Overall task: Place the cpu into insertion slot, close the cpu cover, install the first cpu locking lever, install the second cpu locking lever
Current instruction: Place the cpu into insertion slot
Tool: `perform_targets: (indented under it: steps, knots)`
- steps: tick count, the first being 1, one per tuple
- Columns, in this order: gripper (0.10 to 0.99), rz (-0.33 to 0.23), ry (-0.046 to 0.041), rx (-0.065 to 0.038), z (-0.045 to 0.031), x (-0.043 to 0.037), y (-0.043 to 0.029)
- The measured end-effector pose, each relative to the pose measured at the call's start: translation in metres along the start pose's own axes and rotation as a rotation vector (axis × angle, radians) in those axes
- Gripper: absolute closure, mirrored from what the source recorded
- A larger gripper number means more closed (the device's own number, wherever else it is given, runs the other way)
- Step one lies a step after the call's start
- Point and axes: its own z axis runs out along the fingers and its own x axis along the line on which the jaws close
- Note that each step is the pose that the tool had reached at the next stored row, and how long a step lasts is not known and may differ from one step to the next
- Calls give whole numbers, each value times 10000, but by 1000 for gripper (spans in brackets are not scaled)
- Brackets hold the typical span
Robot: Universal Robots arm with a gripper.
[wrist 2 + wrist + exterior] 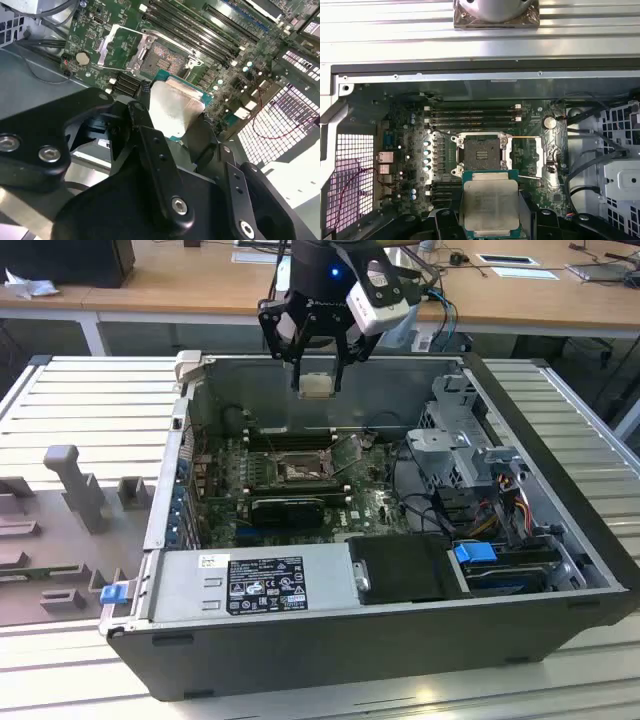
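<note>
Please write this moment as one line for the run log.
gripper: shut on cpu, above the open case | cpu: held flat, not inserted | insertion slot: empty | cpu cover: open

The exterior view stands high and well back, looking slantwise down into the open dark grey metal computer case (330,640) below the black pincer (315,380). Both wrist views sit close behind the pincer, facing past the pale silvery square chip (489,202) it holds onto the green motherboard (407,165) beneath. Both wrist views share the metal-rimmed square socket (481,152) (167,57).
</note>
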Motion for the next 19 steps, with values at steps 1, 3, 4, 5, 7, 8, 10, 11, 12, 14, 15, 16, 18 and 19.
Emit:
perform_targets:
  steps: [1,3,4,5,7,8,10,11,12,14,15,16,18,19]
  knots:
    - [557,37,-3,-1,0,0,0]
    - [557,391,-35,-5,0,0,0]
    - [557,525,-47,-7,0,-1,0]
    - [557,668,-60,-10,1,0,0]
    - [557,1248,-111,-21,2,0,0]
    - [557,1332,-118,-22,4,0,-1]
    - [557,1339,-119,-22,9,0,-1]
    - [557,1339,-119,-22,12,-1,-1]
    - [557,1340,-120,-21,17,-1,-2]
    - [557,1353,-121,-19,17,0,-2]
    - [557,1381,-124,-20,18,-1,-2]
    - [557,1403,-126,-19,18,0,-2]
    - [557,1561,-141,-15,18,-1,-2]
    - [557,1612,-145,-14,18,-1,-2]
